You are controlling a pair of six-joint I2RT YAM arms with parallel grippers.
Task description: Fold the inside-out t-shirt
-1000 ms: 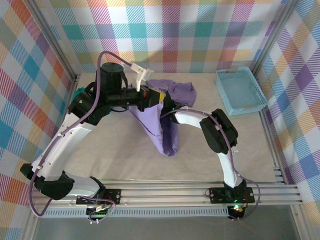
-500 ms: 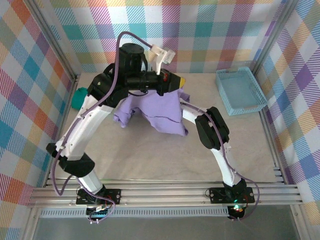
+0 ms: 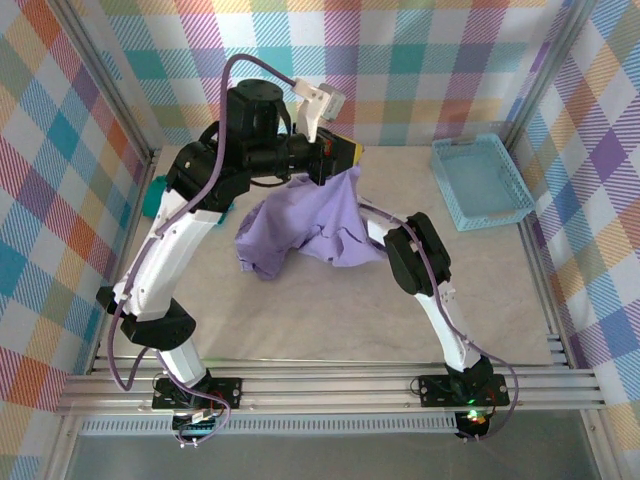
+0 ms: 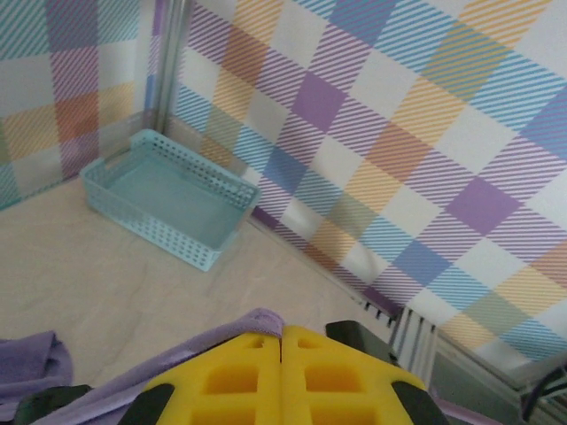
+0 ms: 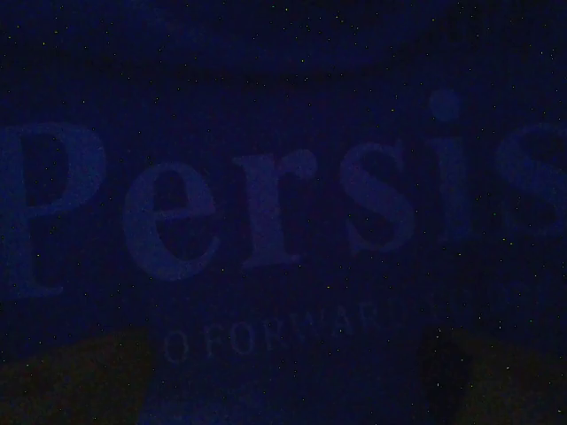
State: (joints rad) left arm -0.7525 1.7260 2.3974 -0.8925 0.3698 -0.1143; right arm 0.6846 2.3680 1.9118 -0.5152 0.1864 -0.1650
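High over the far middle of the table (image 3: 300, 320), the left gripper (image 3: 338, 156) is clamped on a fold of the shirt (image 3: 300, 225). From its wrist camera we see the yellow fingers (image 4: 230, 381) pressed flat together, with a lilac hem wrapped round their tips. From that grip the shirt drapes down and to the left in a wide, rumpled sheet. Its lower left corner rests on the table and its right side lies over the right arm (image 3: 415, 255). The right gripper (image 5: 283, 381) is under the cloth. Its wrist camera is nearly black, and two dim yellowish shapes sit far apart in the bottom corners. We take these for its fingers and read the jaws as spread wide; whether they touch the cloth we cannot tell.

Against a second ago, the left gripper is higher and farther back. The shirt, then a narrow strip hanging toward the near side, is now spread broad and pulled left. Half a second ago it hung slightly more to the left, and the right arm's elbow has since drawn in and back.

Pale lettering (image 5: 266, 212) on the fabric shows in the dark right wrist view, reading "Persis" before the edge cuts it off. A smaller line beneath is too faint to read. A blue basket (image 3: 483, 182) sits at the far right, well apart from the shirt. Behind the left arm (image 3: 170, 250) a sliver of teal cloth (image 3: 151, 196) peeks out, mostly hidden.
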